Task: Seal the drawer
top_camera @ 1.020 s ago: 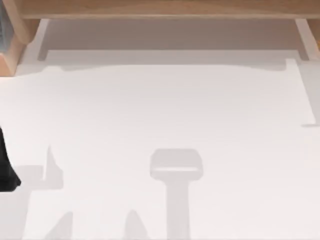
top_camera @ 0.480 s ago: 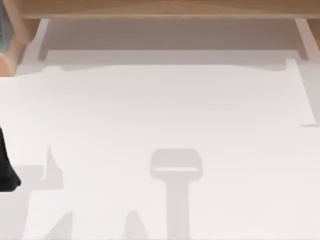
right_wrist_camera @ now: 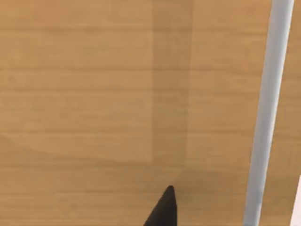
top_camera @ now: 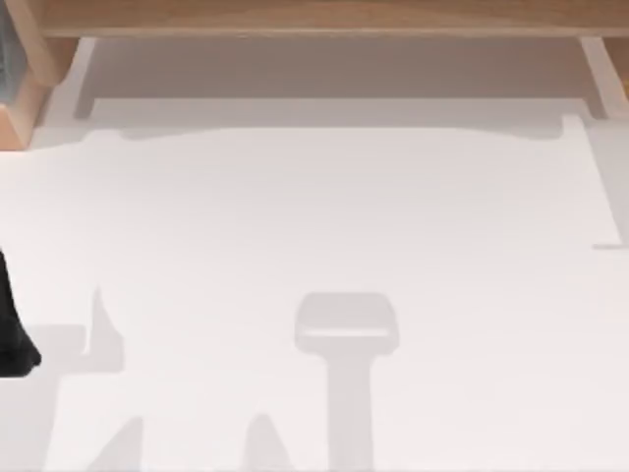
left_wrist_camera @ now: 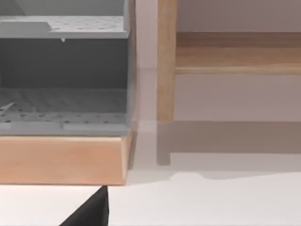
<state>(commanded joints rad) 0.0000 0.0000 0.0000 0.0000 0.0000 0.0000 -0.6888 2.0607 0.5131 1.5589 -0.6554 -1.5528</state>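
An open-fronted shelf unit stands in the left wrist view, a light wooden front below a grey perforated inside (left_wrist_camera: 61,101). Its corner (top_camera: 18,93) shows at the top view's far left. A black part of my left gripper (left_wrist_camera: 89,212) lies just before that wooden front, and the left arm (top_camera: 12,339) sits at the table's left edge. The right wrist view looks close onto a wooden face (right_wrist_camera: 94,94) with a pale grey bar (right_wrist_camera: 265,113) down one side. A black tip of my right gripper (right_wrist_camera: 162,209) points at that wood.
A wooden frame (top_camera: 314,18) runs along the back of the white table (top_camera: 324,216), with a wooden post (left_wrist_camera: 165,61) beside the shelf unit. Shadows of the arms fall on the table's front half.
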